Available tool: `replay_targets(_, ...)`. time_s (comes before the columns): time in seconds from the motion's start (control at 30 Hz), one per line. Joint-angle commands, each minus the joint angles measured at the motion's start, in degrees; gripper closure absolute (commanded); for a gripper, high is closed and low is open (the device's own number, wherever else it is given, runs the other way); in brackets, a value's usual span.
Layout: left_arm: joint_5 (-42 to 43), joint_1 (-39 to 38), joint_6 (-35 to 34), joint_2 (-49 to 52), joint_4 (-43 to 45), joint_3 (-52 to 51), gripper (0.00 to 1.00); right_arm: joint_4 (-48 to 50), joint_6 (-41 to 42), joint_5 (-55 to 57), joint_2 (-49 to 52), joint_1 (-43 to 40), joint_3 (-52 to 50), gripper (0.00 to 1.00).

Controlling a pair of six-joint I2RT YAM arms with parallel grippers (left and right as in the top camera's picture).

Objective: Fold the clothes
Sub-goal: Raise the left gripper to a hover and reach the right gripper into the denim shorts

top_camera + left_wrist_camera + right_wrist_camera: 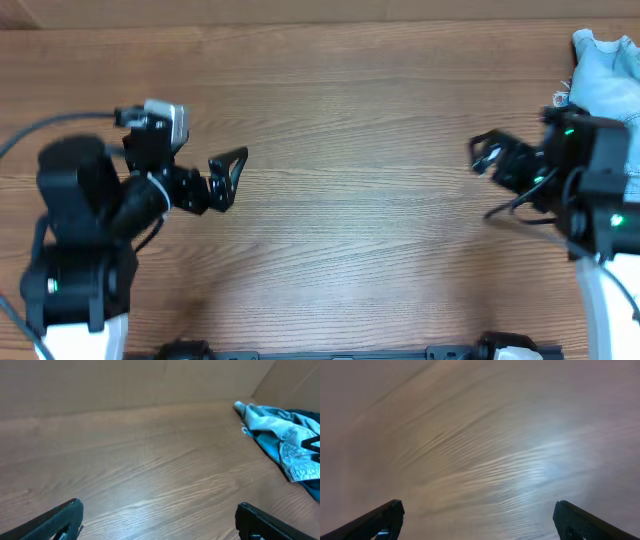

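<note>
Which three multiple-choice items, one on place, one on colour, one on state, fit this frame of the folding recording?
1. Where on the table do the clothes lie in the overhead view?
A. top right corner
B. centre
C. bottom left corner

2. What colour are the clothes?
A. red
B. light blue
C. black

3. How do the left gripper and the right gripper stand?
A. both open, holding nothing
B. both shut on cloth
C. one open, one shut

Answers:
1 A: the clothes sit at the top right of the overhead view.
2 B: pale blue denim shows in the overhead and left wrist views.
3 A: each wrist view shows its fingers wide apart over bare wood.
</note>
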Motion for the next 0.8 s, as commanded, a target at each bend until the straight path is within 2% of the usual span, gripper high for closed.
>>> replay_targets(0.0,1.1,-0.4,0.9,4.6,-3.0,3.9,0.00,-0.8,6.2,-2.1,3.8,-14.4,2.1,0.00)
replay_targets(0.17,1.1,-0.4,0.9,8.7,-4.2,3.9,0.00,-3.1,4.1,-8.0,12.4,-33.4,2.1,0.00)
replay_targets(0.27,1.1,-0.4,0.4,11.1,-4.3,3.9,0.00,-2.6,4.8,-8.0,18.0,-38.4,2.1,0.00)
replay_targets(0.53,1.1,-0.4,-1.1,15.3,-5.7,3.9,0.00,5.8,10.4,-3.9,29.0,-42.1,1.7,0.00)
replay_targets(0.77,1.0,-0.4,-1.0,15.7,-5.8,3.9,0.00,10.6,9.9,0.3,30.2,-42.1,1.7,0.00)
